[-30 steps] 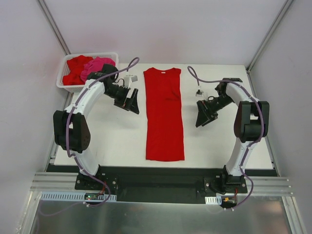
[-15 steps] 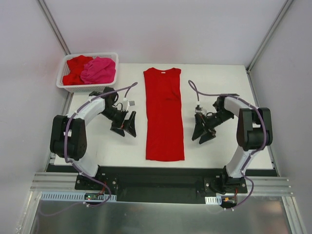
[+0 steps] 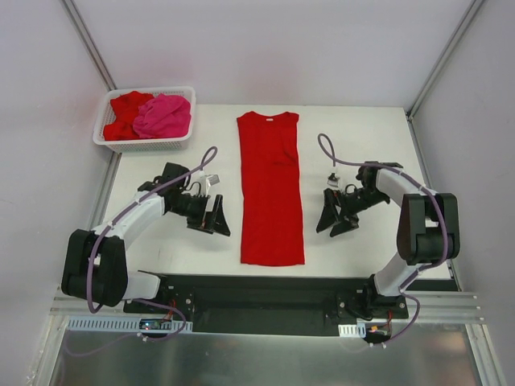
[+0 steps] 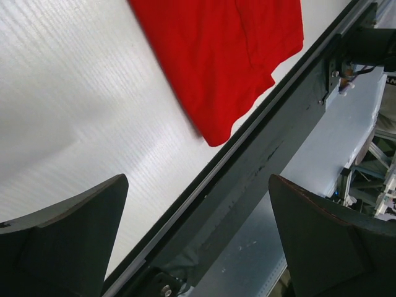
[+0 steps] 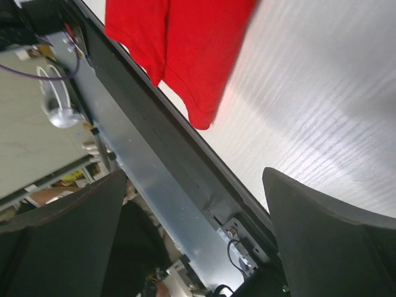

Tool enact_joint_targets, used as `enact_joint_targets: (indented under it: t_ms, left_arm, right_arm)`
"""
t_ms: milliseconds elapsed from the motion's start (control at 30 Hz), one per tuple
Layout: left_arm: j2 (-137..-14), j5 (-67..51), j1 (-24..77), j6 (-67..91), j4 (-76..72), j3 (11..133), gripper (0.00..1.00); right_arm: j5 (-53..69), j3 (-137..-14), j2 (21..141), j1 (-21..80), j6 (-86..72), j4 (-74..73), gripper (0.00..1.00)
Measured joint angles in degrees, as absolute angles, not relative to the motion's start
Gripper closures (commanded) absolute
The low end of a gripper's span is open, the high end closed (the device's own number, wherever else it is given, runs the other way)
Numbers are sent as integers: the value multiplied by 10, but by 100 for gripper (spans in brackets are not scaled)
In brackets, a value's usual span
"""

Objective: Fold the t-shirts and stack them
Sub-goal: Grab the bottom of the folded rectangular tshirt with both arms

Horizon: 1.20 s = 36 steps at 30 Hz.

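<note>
I see red t-shirt (image 3: 271, 193) lying long and narrow on bench (image 3: 362, 129). Left fingers (image 3: 217, 217), right fingers (image 3: 332, 219) flank it, both spread wide, holding nothing.

three eyes, one shirt hem

the top camera sits high behind me and looks down on the whole table (image 3: 362, 137), with the basket (image 3: 145, 145) at the far left and the red shirt (image 3: 271, 193) down the middle. the camera on my left gripper (image 4: 197, 179) hangs low and close over the table. it looks between the spread fingers toward the near edge, where the black rail (image 4: 247, 179) crosses on a slant. the camera on my right gripper (image 5: 193, 173) mirrors that. all three views share the shirt's near hem, and both wrist views share the rail.
</note>
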<state>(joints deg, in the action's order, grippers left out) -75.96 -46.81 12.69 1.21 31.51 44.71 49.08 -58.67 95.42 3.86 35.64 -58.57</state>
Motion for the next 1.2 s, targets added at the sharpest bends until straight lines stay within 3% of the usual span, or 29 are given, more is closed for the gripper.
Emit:
enact_joint_targets:
  t_ms: [400, 700, 867, 1033, 1200]
  left_arm:
    - [-861, -562, 112, 36, 254, 482, 1]
    - [-978, -635, 112, 56, 252, 548, 1]
    - [-975, -618, 125, 41, 277, 551, 1]
    - [-874, -491, 147, -12, 337, 575, 1]
    - [-754, -346, 116, -76, 390, 710, 1]
  right_arm:
    - [599, -536, 1035, 9, 315, -515, 4]
    - [640, -562, 1078, 76, 349, -548, 4]
    - [632, -562, 1071, 86, 359, -563, 4]
    - [492, -563, 933, 86, 337, -515, 4]
    - [285, -595, 734, 82, 358, -451, 4]
